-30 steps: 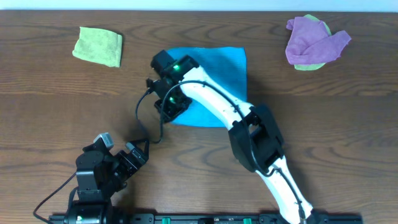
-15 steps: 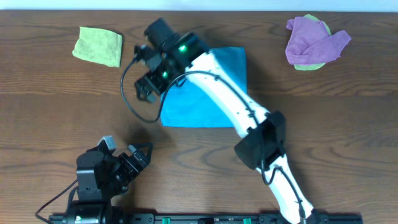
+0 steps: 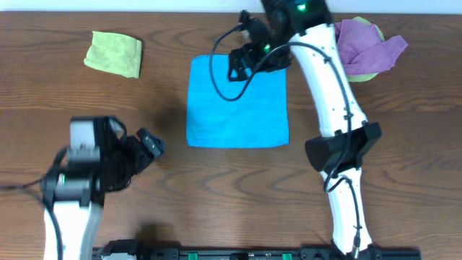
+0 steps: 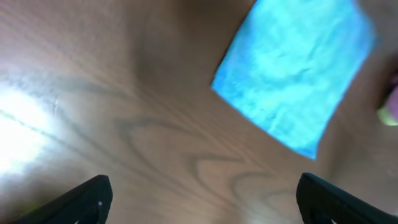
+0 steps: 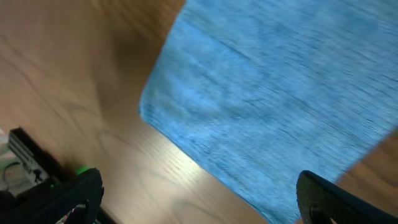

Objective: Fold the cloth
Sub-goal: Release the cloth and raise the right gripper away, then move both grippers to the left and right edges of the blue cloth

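Observation:
The blue cloth [image 3: 238,105] lies flat on the table as a neat rectangle; it also shows in the left wrist view [image 4: 292,68] and the right wrist view [image 5: 280,81]. My right gripper [image 3: 242,63] hangs open above the cloth's far edge, holding nothing; its wrist view shows the gripper [image 5: 202,202] with fingers wide apart over the cloth's corner and bare wood. My left gripper [image 3: 149,143] stands open to the left of the cloth, apart from it. Only wood lies between the left gripper's [image 4: 202,205] fingers.
A folded green cloth [image 3: 113,53] lies at the far left. A purple cloth [image 3: 364,45] is heaped on a green one at the far right. The right arm [image 3: 336,108] runs along the blue cloth's right side.
My right gripper has opened, left the cloth's left side and swung up to its far edge. The left arm has risen and its gripper now sits farther up the overhead view.

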Motion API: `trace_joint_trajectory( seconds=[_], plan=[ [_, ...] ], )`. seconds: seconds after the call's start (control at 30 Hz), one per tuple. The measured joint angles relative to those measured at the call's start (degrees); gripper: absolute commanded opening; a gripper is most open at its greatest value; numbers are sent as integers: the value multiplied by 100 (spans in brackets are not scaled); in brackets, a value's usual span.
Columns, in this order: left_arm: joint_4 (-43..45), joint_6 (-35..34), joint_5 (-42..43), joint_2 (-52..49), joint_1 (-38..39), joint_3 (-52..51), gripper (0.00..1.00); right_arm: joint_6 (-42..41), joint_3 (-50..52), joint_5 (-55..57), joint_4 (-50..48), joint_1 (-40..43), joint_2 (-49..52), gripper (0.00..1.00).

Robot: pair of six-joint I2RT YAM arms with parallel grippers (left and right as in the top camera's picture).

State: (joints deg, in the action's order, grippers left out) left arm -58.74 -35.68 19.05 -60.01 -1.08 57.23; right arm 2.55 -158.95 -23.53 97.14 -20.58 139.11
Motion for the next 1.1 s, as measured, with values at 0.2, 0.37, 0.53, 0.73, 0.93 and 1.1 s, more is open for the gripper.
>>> trace_joint_trajectory(
  seconds=[0.2, 0.37, 0.53, 0.73, 0.93, 1.1],
  plan=[
    [-61, 20, 188, -955, 2, 525, 96, 68, 0, 214, -2, 179, -245, 99],
    [52, 20, 223, -1121, 2, 616, 96, 96, 531, 675, -22, 345, -938, 99],
    [284, 22, 195, -1137, 2, 632, 96, 232, 2369, 1322, -103, 826, -2358, 99],
    [525, 42, 190, -1259, 52, 640, 96, 319, 4802, 1628, -1093, 1908, -4100, 99],
    [693, 37, 197, -1703, 343, 643, 96, 393, 7082, 1401, -2297, 2271, -5021, 99],
    [1016, -85, 195, -2103, 616, 643, 96, 267, 8581, 970, -3569, 2271, -5034, 99]
  ],
)
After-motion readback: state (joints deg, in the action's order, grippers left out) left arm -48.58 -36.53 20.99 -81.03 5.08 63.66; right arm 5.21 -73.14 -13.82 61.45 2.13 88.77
